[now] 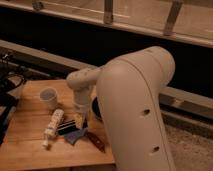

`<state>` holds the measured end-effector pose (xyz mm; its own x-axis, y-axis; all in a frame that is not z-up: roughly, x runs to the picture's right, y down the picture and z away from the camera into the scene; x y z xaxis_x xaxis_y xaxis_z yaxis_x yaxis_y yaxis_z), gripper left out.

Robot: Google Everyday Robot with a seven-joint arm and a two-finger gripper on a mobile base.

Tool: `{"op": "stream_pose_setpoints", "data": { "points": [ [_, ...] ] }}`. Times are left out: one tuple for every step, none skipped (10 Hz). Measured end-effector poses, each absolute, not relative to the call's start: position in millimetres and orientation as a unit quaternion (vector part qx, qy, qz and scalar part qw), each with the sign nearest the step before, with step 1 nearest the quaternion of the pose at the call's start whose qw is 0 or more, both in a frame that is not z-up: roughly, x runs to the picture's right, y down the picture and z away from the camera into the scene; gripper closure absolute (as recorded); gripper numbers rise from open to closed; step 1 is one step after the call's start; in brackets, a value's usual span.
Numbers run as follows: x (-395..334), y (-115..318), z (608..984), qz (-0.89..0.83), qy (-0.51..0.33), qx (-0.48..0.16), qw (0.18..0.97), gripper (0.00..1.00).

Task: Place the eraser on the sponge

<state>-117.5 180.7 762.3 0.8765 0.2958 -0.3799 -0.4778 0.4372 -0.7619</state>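
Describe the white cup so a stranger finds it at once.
Find the wooden table left of the white robot arm. Near its back edge, left of the gripper at mid-table, is the white cup: upright and open-topped, unlike the white bottle lying in front.

We have one view, set high and close behind the robot's arm, looking down and forward over it. The arm's white shell is nearest us and fills the middle and right of the picture. Past it, at lower left, lies the wooden table, with the gripper low over its right half. A railing crosses the far top.
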Motion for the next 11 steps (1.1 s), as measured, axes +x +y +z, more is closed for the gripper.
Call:
{"op": "stream_pose_setpoints", "data": {
  "points": [
    [-113, 179, 762, 0.231, 0.091, -0.476, 0.844, 0.60],
    [-118, 180, 761, 0.225, 0.086, -0.476, 0.846, 0.66],
    [-122, 181, 760, 0.221, 0.083, -0.477, 0.847, 0.69],
    [-119, 181, 760, 0.221, 0.086, -0.478, 0.846, 0.66],
    [-117, 182, 761, 0.220, 0.090, -0.480, 0.845, 0.56],
    [-119, 184, 761, 0.217, 0.097, -0.481, 0.844, 0.48],
    [-119, 186, 762, 0.215, 0.105, -0.482, 0.843, 0.36],
    [-117, 187, 762, 0.216, 0.109, -0.482, 0.842, 0.28],
    [-115, 188, 763, 0.219, 0.113, -0.481, 0.841, 0.21],
    [-115, 189, 763, 0.220, 0.115, -0.481, 0.841, 0.20],
    [-116, 190, 762, 0.219, 0.115, -0.480, 0.842, 0.20]
  ]
}}
